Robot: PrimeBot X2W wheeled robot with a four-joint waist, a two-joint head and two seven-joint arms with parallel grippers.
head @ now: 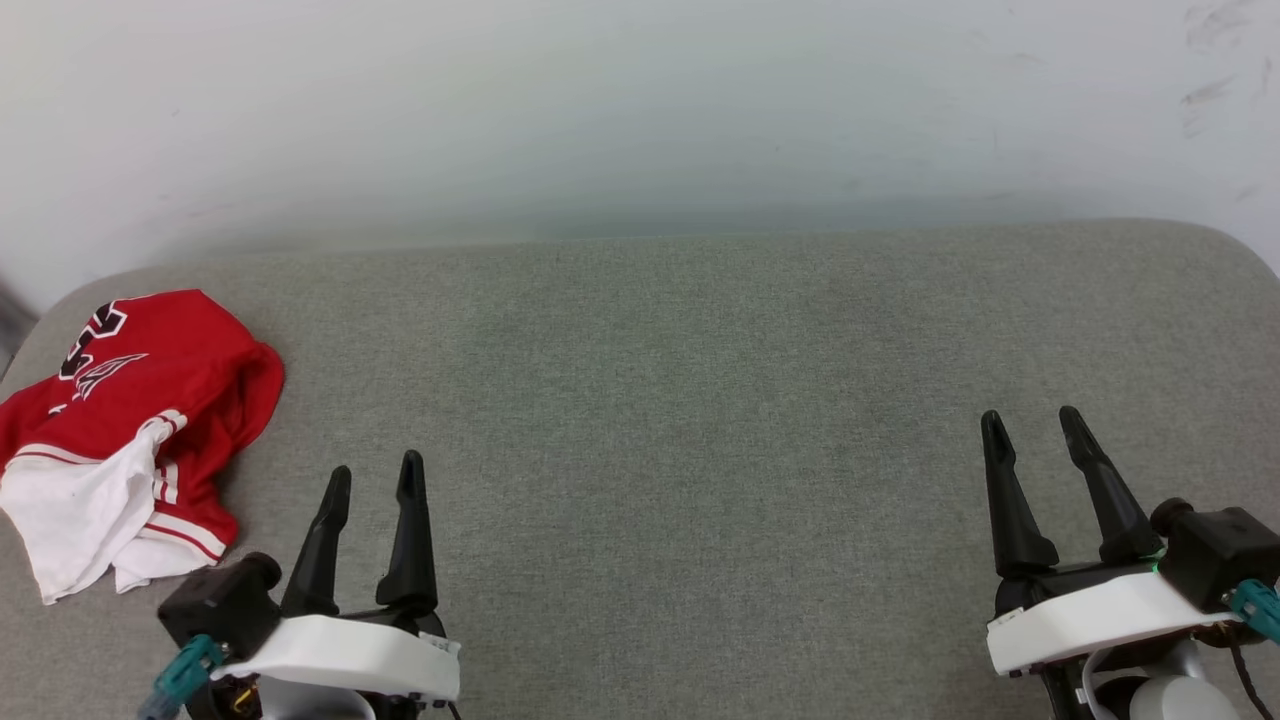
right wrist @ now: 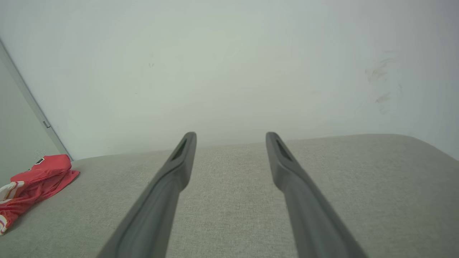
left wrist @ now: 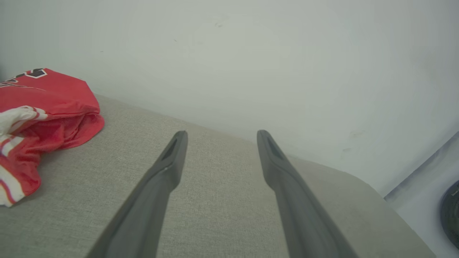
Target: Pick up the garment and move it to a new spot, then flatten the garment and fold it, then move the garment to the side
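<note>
1. Our left hand (head: 376, 463) hovers well above the counter at the near edge. Fingers are spread wide w/ nothing btwn them, tips pointing away over bare fabric.
2. Our right hand (head: 1030, 413) is the same on the far right: jaws fully apart, holding nothing, well apart from the cloth.
3. Under both is the counter (head: 700, 400), w/ a grey woven cover and rounded corners. A pale wall (head: 600, 120) stands behind it.
4. The garment (head: 150, 400) lies at the counter's left end, toward the back-left corner. It's near our left hand, off to its left, not touching it.
5. Its look:
   - A crumpled heap, w/ the red body bunched and folded over itself.
   - A white sleeve spills toward the near edge.
   - Red-white striped trim shows along the hems.
   - Black, white-outlined lettering is partly visible on top, too creased to read in full.
   - In the left wrist view a loose opening gapes toward our fingers.
6. Progress, as we judge it: nothing done yet. The shirt isn't lifted, spread or folded.
7. Left to do is the whole job: grab it, carry it to a new spot, flatten, fold, then shift it aside. The left hand is closest, so prob. the one to reach first.
</note>
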